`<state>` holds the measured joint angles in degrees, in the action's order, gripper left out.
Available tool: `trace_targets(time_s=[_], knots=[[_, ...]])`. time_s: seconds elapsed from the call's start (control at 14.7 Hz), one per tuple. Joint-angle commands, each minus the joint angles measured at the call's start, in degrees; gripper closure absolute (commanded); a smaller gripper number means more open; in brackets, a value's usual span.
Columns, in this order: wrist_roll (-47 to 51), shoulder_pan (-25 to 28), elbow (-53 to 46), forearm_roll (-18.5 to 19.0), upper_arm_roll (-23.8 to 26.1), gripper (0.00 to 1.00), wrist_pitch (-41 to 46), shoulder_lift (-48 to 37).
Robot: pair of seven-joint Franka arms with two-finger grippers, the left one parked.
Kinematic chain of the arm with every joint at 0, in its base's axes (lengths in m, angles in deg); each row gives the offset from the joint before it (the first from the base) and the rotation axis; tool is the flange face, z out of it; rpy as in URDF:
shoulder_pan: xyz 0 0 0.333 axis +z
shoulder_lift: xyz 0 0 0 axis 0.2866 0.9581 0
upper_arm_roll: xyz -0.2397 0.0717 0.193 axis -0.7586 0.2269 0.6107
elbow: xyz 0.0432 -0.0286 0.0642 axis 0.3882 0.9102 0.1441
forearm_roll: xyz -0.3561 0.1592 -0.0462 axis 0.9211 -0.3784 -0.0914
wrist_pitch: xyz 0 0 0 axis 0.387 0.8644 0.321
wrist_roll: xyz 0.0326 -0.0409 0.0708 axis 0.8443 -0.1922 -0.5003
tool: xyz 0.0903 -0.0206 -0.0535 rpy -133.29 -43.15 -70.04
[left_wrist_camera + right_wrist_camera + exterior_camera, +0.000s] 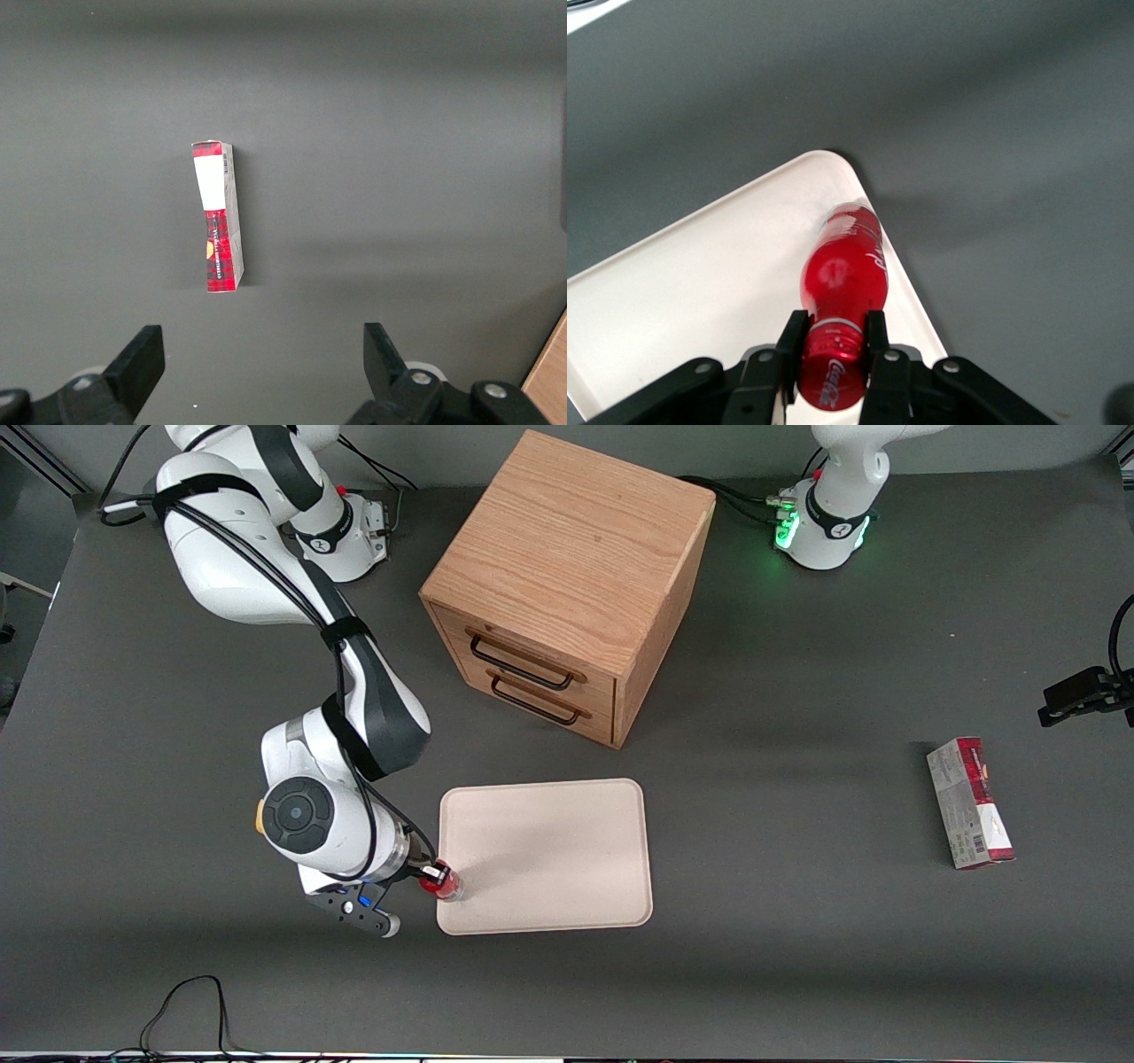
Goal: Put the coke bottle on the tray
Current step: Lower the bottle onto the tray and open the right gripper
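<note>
Red is what catches the eye from the front: the coke bottle (440,882) stands at the corner of the cream tray (549,850) that lies nearest the camera on the working arm's side, just over the rim. The right arm's gripper (431,872) sits at the bottle's top, its fingers pinching the cap end. The tray lies flat on the dark grey table (797,957), in front of the drawers of an oak cabinet (567,584) with two black handles. Well away, toward the parked arm's end of the table, a red-and-grey carton (971,802) lies on its side.

From the parked arm's wrist, a corner of the cabinet shows, and that carton (218,217), flat on the grey surface, white patch at one end and red print along the rest.

From the working wrist, the gripper (833,341) is clamped on the bottle's neck, one black finger (791,341) on each side just below the cap. The bottle (843,274) points down onto the tray (700,292), its base close to the rounded corner and the low rim.
</note>
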<state>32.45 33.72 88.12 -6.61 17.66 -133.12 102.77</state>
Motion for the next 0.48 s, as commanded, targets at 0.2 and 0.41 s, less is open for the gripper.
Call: trace_targets(time_s=[0.2,0.41], knots=[[2.45,1.13,-2.84,1.04,0.12,1.00,-1.33,2.23],[2.45,1.30,-2.75,1.04,0.12,0.96,-1.68,2.41]])
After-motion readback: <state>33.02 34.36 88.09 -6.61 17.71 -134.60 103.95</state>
